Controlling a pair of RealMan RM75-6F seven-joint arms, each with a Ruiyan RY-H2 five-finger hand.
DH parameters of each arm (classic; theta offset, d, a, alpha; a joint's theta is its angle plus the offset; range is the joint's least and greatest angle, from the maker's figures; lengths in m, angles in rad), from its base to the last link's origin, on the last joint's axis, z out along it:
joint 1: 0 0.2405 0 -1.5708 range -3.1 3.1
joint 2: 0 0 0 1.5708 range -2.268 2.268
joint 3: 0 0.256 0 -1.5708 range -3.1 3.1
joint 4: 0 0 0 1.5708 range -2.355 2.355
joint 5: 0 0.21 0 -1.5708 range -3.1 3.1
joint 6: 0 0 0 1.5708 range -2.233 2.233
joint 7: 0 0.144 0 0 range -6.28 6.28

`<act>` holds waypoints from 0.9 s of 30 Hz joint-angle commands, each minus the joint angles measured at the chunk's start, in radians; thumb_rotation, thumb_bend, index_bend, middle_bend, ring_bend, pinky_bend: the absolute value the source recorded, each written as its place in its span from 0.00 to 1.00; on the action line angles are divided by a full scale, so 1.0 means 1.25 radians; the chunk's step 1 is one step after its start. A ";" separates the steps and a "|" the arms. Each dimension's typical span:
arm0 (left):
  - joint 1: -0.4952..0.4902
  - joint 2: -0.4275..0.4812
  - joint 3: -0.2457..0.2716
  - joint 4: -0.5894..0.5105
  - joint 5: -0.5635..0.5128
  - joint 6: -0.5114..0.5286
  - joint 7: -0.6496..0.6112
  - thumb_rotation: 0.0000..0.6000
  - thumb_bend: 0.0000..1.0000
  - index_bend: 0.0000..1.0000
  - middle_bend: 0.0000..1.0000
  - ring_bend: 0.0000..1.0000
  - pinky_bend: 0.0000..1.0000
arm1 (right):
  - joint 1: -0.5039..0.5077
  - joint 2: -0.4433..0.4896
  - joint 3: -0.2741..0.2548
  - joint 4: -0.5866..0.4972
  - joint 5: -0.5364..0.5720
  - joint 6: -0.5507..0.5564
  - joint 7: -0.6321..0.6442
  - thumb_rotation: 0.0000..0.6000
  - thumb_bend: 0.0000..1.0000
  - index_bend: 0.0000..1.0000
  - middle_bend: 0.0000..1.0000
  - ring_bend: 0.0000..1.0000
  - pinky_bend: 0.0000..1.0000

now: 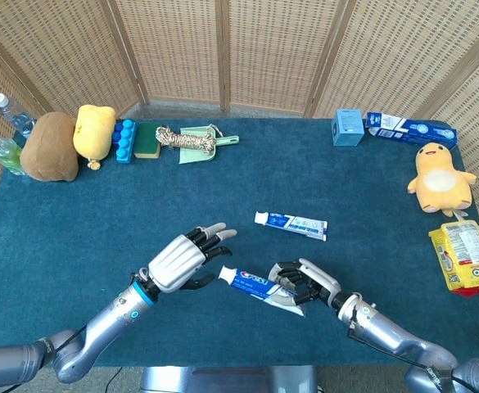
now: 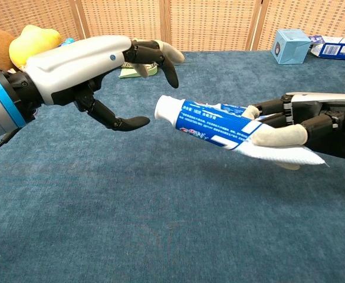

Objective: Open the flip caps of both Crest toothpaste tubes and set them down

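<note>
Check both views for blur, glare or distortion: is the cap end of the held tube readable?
Head view: even, soft light, sharp, no glare; held toothpaste tube small, print barely legible. Chest view: close and wide-angle, so the left hand looms large; the tube's white cap is crisp, with mild sheen and no blown highlights; the right hand is in focus, the backdrop slightly soft.
</note>
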 commanded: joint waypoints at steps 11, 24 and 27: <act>-0.008 -0.010 0.008 0.007 0.005 0.011 -0.013 1.00 0.30 0.28 0.14 0.08 0.22 | 0.020 -0.004 -0.012 0.003 -0.009 0.009 0.039 1.00 0.42 0.87 0.71 0.66 0.76; -0.011 -0.014 0.013 0.012 0.002 0.025 -0.018 1.00 0.30 0.29 0.15 0.08 0.22 | 0.040 -0.029 -0.016 0.010 0.014 -0.008 0.018 1.00 0.42 0.87 0.71 0.65 0.76; -0.013 -0.015 0.018 0.013 0.001 0.023 -0.019 1.00 0.30 0.29 0.15 0.08 0.22 | 0.045 -0.033 -0.016 0.012 0.014 -0.010 0.020 1.00 0.42 0.87 0.71 0.66 0.76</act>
